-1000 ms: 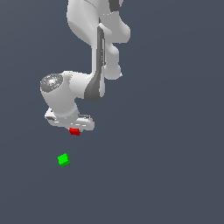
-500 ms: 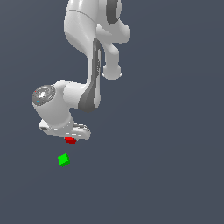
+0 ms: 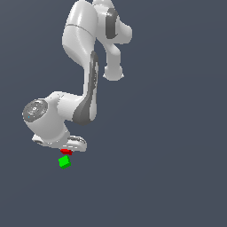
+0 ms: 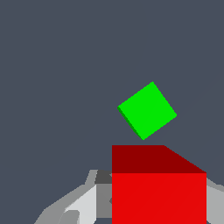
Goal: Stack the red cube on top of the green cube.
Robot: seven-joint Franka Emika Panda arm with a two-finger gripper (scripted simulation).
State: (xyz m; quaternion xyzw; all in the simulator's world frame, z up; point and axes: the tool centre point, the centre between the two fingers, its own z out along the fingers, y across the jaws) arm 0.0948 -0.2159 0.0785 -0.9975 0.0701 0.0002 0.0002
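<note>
The red cube (image 3: pixel 66 151) is held in my gripper (image 3: pixel 66 152), just under the white hand. In the wrist view the red cube (image 4: pixel 158 186) fills the lower part, clamped between the grey fingers (image 4: pixel 78 205). The green cube (image 3: pixel 64 162) lies on the dark floor, just below the red cube in the exterior view. In the wrist view the green cube (image 4: pixel 147 110) lies beyond the red cube, turned at an angle to it. The two cubes are apart.
The white arm (image 3: pixel 86 93) bends down from the top of the exterior view over the cubes. The floor (image 3: pixel 168 168) is plain dark grey, with nothing else on it.
The hand has carried the red cube toward the exterior view's left and down, closer to the green cube. The green cube has not moved.
</note>
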